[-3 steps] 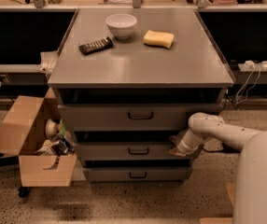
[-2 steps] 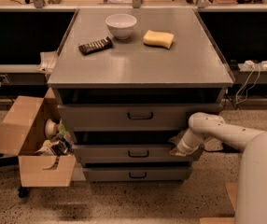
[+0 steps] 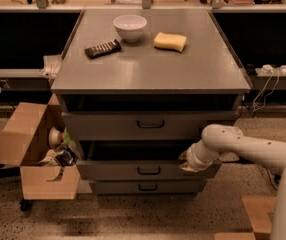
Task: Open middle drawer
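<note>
— Pincer (image 3: 185,162): position and state?
— It sits at the 3 o'clock end of the middle drawer (image 3: 113,170), a wide shallow grey metal drawer with a small dark loop handle (image 3: 148,170) centred on its front. The pincer meets the drawer's upper edge near that corner. Whether it is open, closed or gripping cannot be told. The white robot arm (image 3: 248,148) comes in from 4 o'clock.

— Where is the drawer itself?
— It is the second of three in the grey metal cabinet (image 3: 58,86). The tall top drawer (image 3: 108,125) is above it and the slim bottom drawer (image 3: 113,186) below. A dark band shows between its top edge and the top drawer's front.

— What is on the surface (image 3: 148,71)?
— Three items, all well apart from the pincer. A white round bowl (image 3: 130,26) stands upright at 12 o'clock. A yellow rectangular sponge (image 3: 170,41) lies at 1 o'clock. A dark flat bar-shaped object (image 3: 102,49) lies at 11 o'clock, near the bowl but not touching it.

— Surroundings?
— An open brown cardboard box (image 3: 28,134) with mixed contents stands on the speckled floor (image 3: 148,216), just beside the cabinet at 9 o'clock.
</note>
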Controlling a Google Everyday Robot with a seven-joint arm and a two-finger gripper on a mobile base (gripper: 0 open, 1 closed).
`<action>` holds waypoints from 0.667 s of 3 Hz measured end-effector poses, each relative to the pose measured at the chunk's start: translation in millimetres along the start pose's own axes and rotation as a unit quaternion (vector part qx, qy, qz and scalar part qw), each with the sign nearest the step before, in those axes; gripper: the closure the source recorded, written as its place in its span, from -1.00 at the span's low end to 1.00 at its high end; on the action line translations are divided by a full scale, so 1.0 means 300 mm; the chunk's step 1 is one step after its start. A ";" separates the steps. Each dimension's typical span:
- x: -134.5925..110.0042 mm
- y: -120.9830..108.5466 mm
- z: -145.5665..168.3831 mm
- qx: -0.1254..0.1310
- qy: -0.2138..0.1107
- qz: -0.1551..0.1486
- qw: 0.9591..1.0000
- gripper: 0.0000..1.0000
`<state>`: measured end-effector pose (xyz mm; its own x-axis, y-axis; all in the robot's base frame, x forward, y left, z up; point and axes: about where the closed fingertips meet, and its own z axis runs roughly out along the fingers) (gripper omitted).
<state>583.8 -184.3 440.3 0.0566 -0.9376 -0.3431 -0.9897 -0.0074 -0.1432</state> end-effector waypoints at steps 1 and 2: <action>-0.003 -0.002 -0.002 0.000 0.000 -0.001 1.000 1.00; -0.031 0.024 -0.016 -0.001 -0.005 -0.010 1.000 1.00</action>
<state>575.5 -177.5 446.9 0.0781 -0.9338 -0.3491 -0.9885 -0.0270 -0.1490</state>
